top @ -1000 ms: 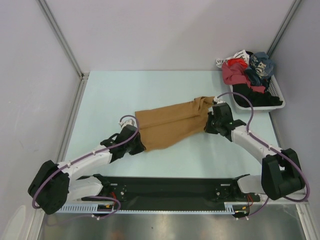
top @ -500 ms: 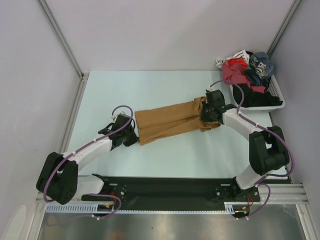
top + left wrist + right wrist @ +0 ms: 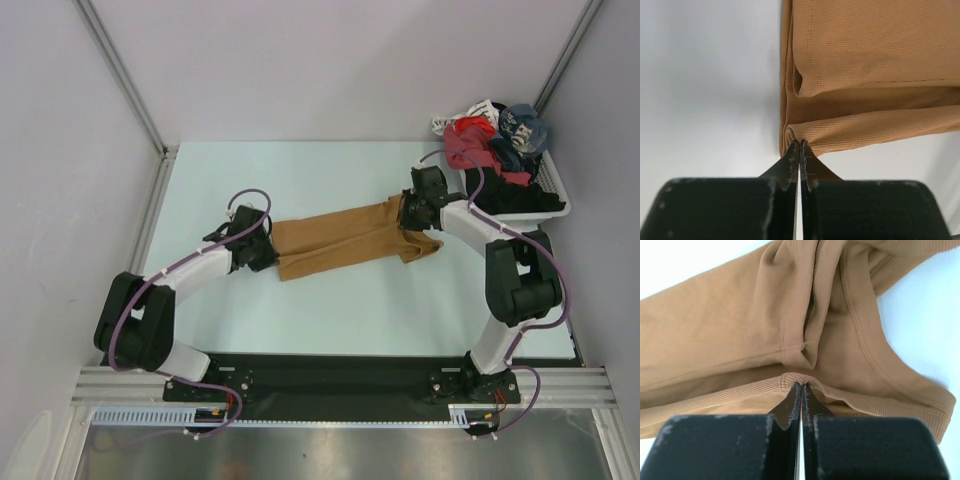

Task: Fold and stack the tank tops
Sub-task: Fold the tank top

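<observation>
Surface: a pale green table (image 3: 330, 300) with plain white walls on three sides.
Landmark: a white basket (image 3: 556, 210) at the far right corner of the table, with a heap of mixed clothes (image 3: 490, 145) in it.
Tank top: the tan-brown tank top (image 3: 340, 238) lies on the table left of the basket, as a long narrow band with folds along its length. Its strap end is the end near the basket.
Right gripper: the right gripper (image 3: 412, 222) is at the end of the tank top near the basket. In the right wrist view its jaws are pressed together (image 3: 802, 387) on a ribbed edge of the cloth (image 3: 730, 345).
Left gripper: the left gripper (image 3: 268, 250) is at the end of the tank top far from the basket. Its jaws are also closed (image 3: 799, 147), and they pinch the corner of the hem (image 3: 875, 45).
</observation>
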Controlling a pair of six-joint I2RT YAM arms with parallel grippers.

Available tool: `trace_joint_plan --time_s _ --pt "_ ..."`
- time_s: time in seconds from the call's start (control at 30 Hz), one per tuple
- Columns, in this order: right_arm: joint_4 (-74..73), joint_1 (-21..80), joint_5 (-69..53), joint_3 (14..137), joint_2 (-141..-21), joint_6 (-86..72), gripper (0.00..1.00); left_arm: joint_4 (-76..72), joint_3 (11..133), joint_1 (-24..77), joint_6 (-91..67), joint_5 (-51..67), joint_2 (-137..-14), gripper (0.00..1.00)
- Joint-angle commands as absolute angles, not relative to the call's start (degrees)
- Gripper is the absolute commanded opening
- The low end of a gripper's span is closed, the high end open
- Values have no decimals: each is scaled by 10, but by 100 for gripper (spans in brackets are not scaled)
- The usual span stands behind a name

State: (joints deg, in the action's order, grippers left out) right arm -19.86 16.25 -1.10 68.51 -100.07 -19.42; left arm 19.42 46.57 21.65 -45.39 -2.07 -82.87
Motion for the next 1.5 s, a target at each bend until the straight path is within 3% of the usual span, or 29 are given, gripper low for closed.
trace_joint_plan --time_s 0.0,0.6,0.7,0.73,0.77,0.83,0.9,0.93,0.97,1.23,1.47 --pt "-197 154 -12 722 -1016 -193 0 196 503 202 -432 -11 -848 0" --pt "-204 144 -1 824 -1116 -202 3 217 627 150 -390 23 -957 3" --pt "-203 144 16 833 -1128 -206 18 218 650 143 -375 25 -968 19" --pt "-204 144 19 833 -1126 -209 24 217 653 141 -374 15 -965 48" --pt "-206 144 22 830 -1123 -210 32 214 651 139 -373 9 -962 63" --pt "-201 143 32 817 -1104 -212 40 213 645 135 -369 -15 -945 88" --pt "-187 144 46 787 -1067 -215 57 214 636 134 -366 -25 -926 95" --pt "-182 144 48 775 -1050 -215 71 211 631 134 -358 -27 -918 95" --pt "-178 144 51 761 -1036 -214 75 209 626 134 -352 -27 -912 96" --pt "-137 150 -7 607 -887 -236 69 194 602 134 -299 18 -903 96" --pt "-114 159 -29 517 -815 -255 70 195 613 139 -301 54 -951 95"
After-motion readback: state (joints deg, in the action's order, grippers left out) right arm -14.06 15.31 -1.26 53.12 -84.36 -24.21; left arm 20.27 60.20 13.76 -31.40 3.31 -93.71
